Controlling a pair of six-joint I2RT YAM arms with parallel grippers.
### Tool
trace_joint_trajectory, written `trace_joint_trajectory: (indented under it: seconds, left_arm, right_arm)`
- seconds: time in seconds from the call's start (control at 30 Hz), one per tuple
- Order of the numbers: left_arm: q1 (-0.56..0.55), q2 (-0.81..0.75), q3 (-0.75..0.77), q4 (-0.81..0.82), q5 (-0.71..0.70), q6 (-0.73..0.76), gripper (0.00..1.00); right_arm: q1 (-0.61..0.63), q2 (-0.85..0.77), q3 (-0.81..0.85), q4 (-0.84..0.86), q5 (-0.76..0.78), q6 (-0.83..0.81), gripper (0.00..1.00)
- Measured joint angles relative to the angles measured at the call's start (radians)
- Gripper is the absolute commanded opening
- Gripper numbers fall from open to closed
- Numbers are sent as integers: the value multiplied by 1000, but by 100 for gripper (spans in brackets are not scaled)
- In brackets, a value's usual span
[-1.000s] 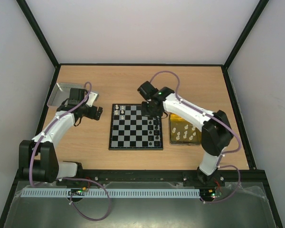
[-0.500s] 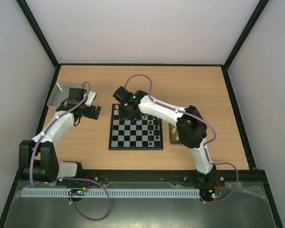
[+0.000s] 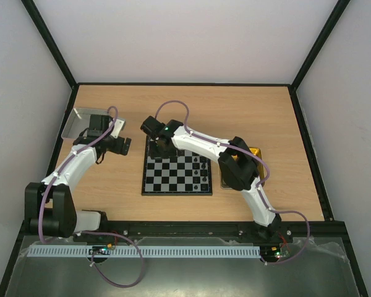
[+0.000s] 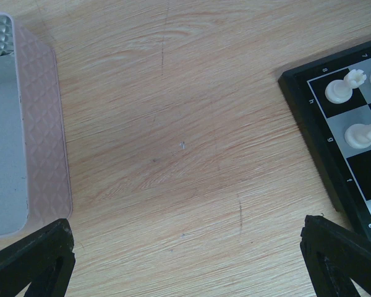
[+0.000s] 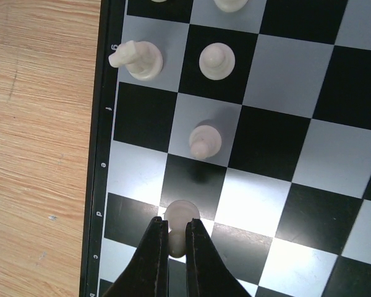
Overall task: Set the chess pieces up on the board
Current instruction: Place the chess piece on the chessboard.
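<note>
Now the right gripper [image 5: 175, 230] has swung from the side of the board [image 3: 176, 179] next to the yellow tray [image 3: 255, 151] across to its far left corner, as the overhead view shows, and it brings a white piece [image 5: 182, 212] with it. Its fingers [image 5: 153, 260] are drawn almost together, with only the little piece between them, its round foot showing just beyond the tips. Beneath the tips lies a dark square in the second row in from the board's edge; whether the piece's foot touches that square cannot be told. Just ahead of the fingers in that same row stands a white pawn [image 5: 205, 141], with a few more white pieces beyond it, so this one looks meant for the next gap in the line. By that reading the step is nearly done: lower, let go, lift clear without knocking the neighbour. The left gripper [image 4: 185, 253] has not stirred; its fingers are spread wide and hold nothing, hanging over bare table [image 4: 173, 154], with the grey tray [image 4: 25, 124] outside one finger and the board's corner outside the other. Few white pieces stand here, so much of the job likely remains.
</note>
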Motion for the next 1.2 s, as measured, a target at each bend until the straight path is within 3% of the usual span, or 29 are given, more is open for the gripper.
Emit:
trace_joint_trajectory:
  seconds: [1.2]
  left_arm:
    - [0, 0, 0, 0, 1, 0, 100]
  right_arm:
    - [1, 65, 35, -10, -9, -15, 5]
